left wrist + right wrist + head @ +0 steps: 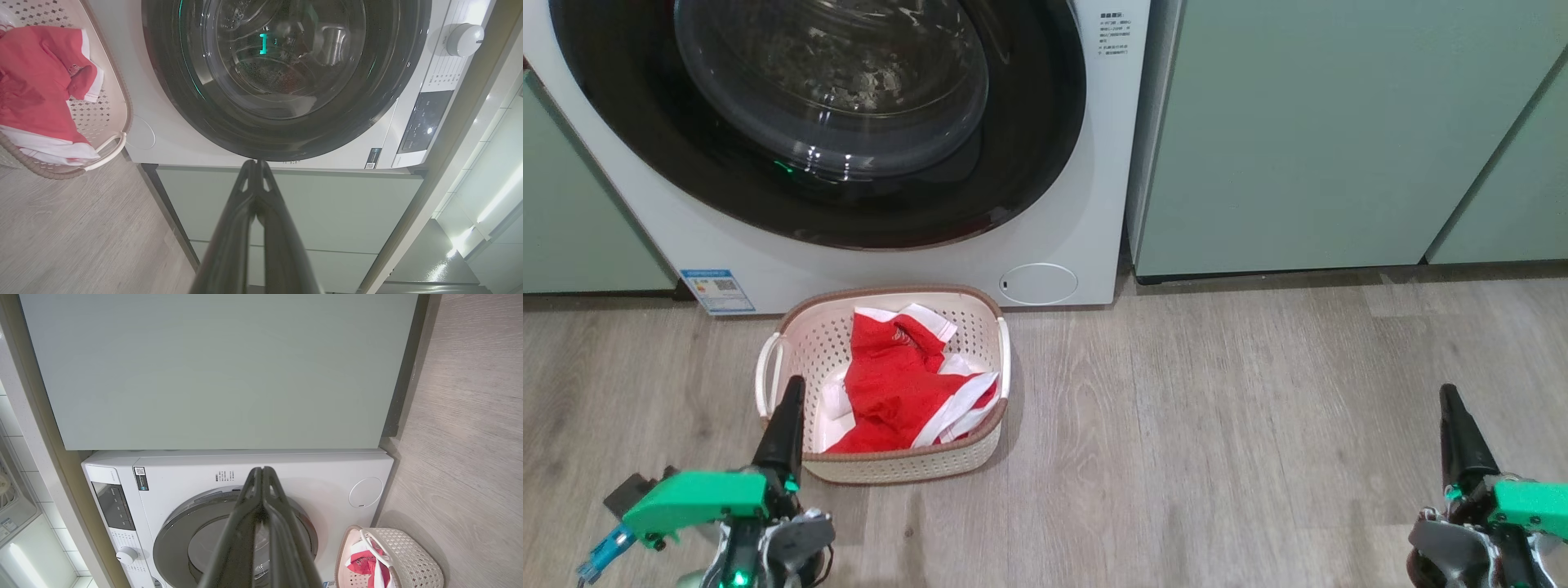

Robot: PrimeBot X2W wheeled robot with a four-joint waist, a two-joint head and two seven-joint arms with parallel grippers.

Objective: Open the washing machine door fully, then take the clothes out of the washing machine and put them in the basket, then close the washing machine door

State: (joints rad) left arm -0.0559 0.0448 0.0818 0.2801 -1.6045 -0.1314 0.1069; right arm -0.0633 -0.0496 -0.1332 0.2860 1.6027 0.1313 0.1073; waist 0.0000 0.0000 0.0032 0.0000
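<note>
1. The left end effector [794, 388] is clenched, its two dark fingers pressed together with nothing between them. In the head view it rises at the lower left, and its tip overlaps the near left corner of the basket [907, 467]. Whether it touches the rim cannot be told.
2. In its own wrist view the left end effector [256, 164] points at the seam between the washer and a cabinet.
3. The right end effector [1448, 392] is also clenched and empty. It stands at the lower right over the bare floor [1217, 425], well apart from the basket.
4. In its wrist view the right end effector [261, 470] points at the washer's white front, just beside the door's rim.
5. The basket stands on the floor close to its back edge, just in front of the washer's foot and below the door.
6. The clothes [890, 384], red with white bands, lie crumpled inside the basket, heaped toward its near right side. Its perforated far left wall is bare.
7. The door [1013, 163] lies shut, flush with the front of the washer [1086, 237]. The steel drum shows dimly through the glass.
8. A round cover [1038, 283] sits low on the washer's right, just behind the basket's far right corner. A sticker [717, 290] marks the lower left corner.
9. Pale green cabinets [1298, 131] flank the washer on both sides.
</note>
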